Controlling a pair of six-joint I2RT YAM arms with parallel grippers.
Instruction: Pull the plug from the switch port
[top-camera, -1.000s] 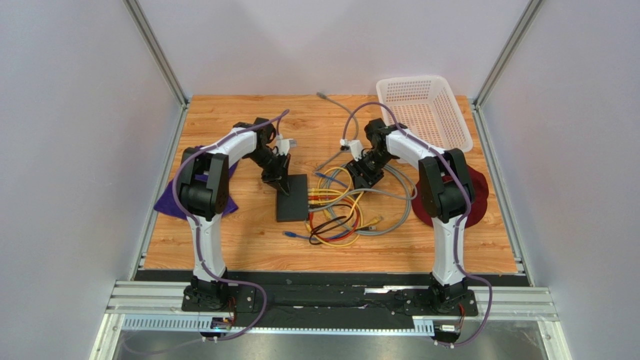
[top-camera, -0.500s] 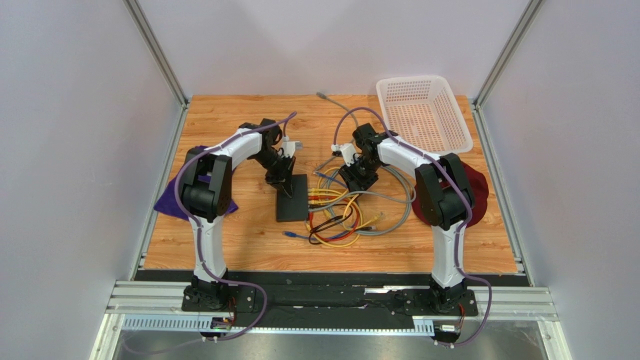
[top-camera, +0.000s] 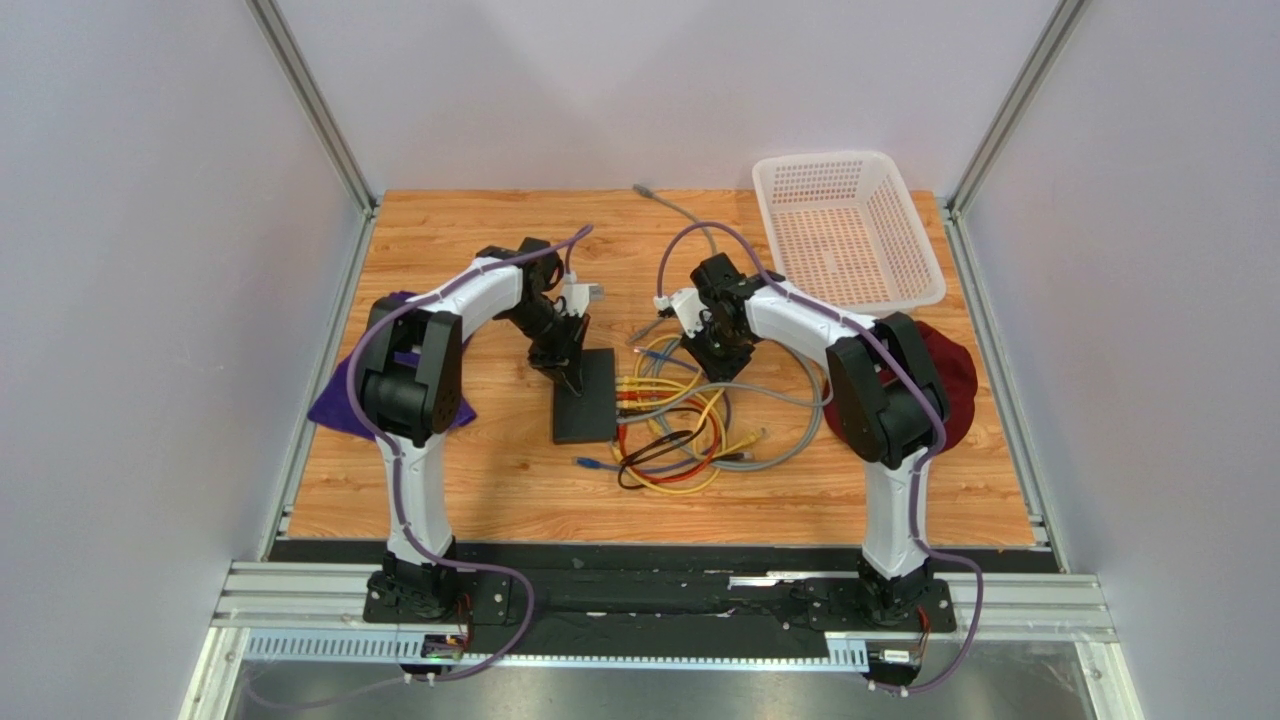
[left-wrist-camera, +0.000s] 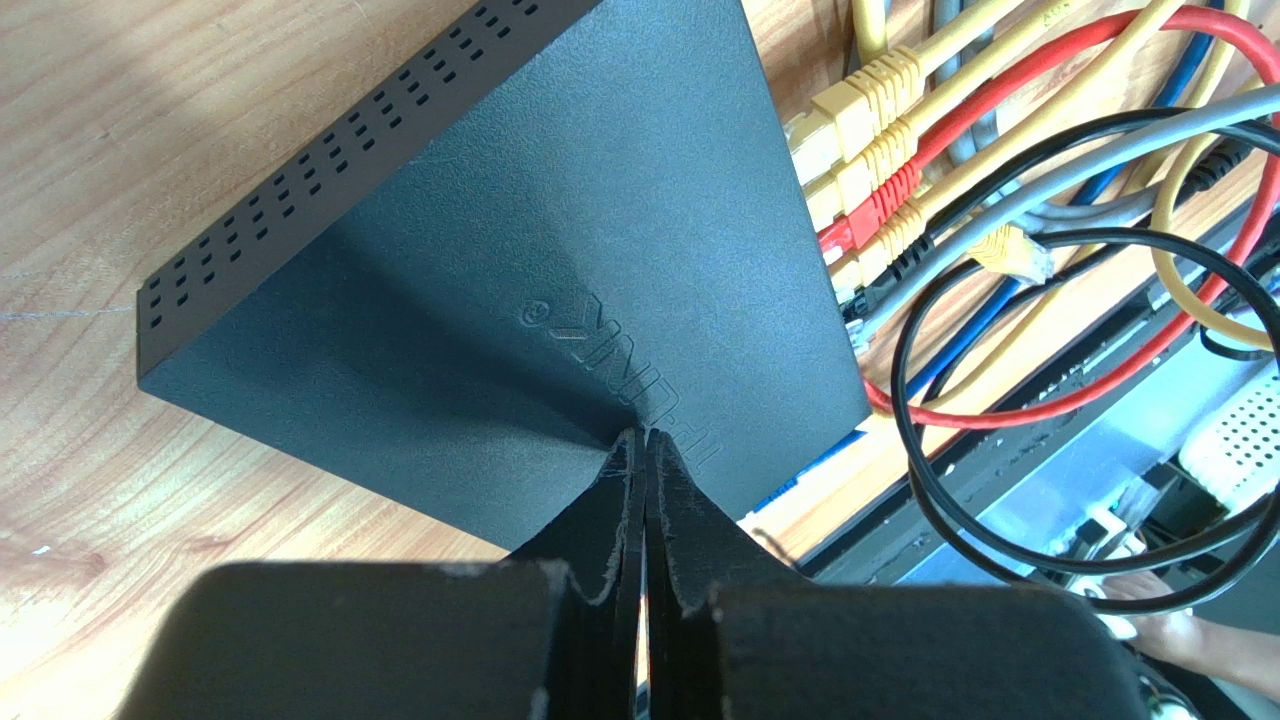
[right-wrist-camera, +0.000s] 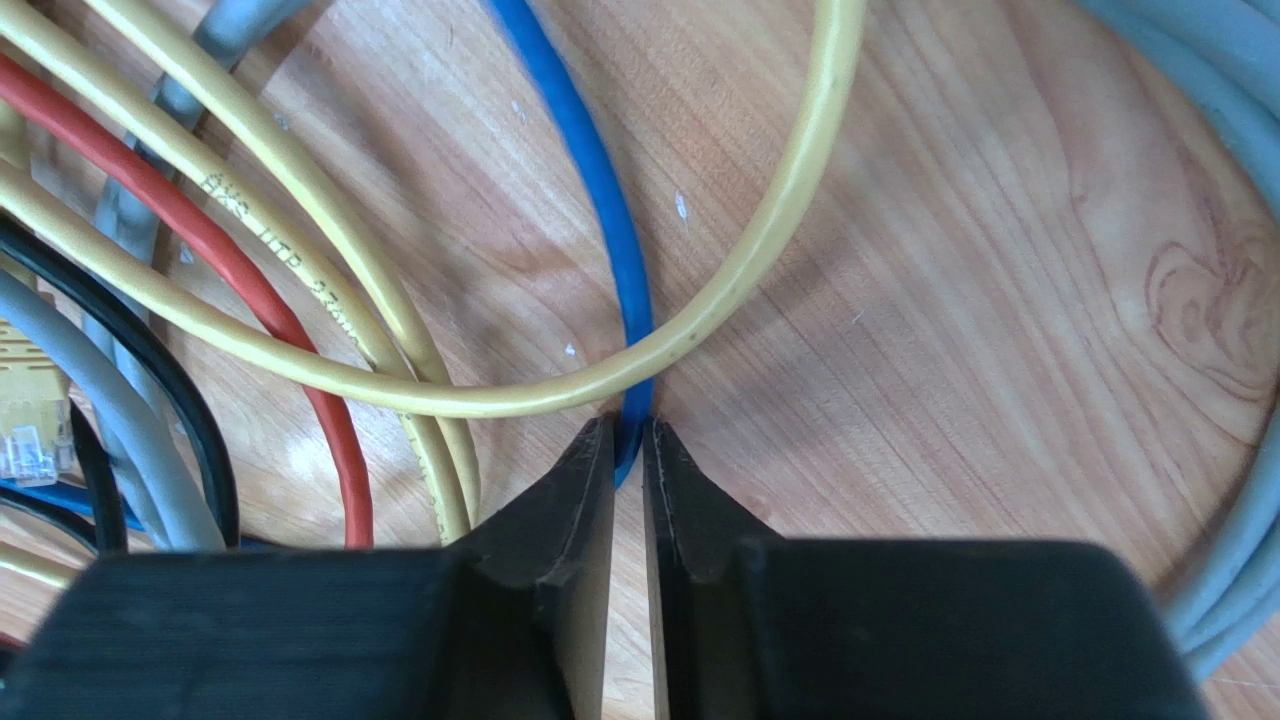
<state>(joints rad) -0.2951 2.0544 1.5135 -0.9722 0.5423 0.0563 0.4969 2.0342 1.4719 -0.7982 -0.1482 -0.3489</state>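
Note:
The flat black switch (top-camera: 586, 398) lies mid-table, also in the left wrist view (left-wrist-camera: 511, 255). Yellow and red plugs (left-wrist-camera: 864, 150) sit in the sockets along its right edge (top-camera: 631, 398). My left gripper (top-camera: 567, 369) is shut, its tips (left-wrist-camera: 648, 438) pressed onto the switch's top. My right gripper (top-camera: 723, 360) is shut on a blue cable (right-wrist-camera: 594, 165) low over the wood, its tips (right-wrist-camera: 631, 435) just under a yellow cable loop (right-wrist-camera: 721, 315). The blue cable's far end is hidden in the tangle.
A tangle of yellow, red, black, grey and blue cables (top-camera: 691, 435) lies right of the switch. A white basket (top-camera: 849, 225) stands back right. A purple cloth (top-camera: 338, 405) lies left, a dark red cloth (top-camera: 954, 390) right.
My right wrist has turned and its gripper has closed on the blue cable, and the loose blue end near the front has shifted slightly. My left gripper has stayed on the switch.

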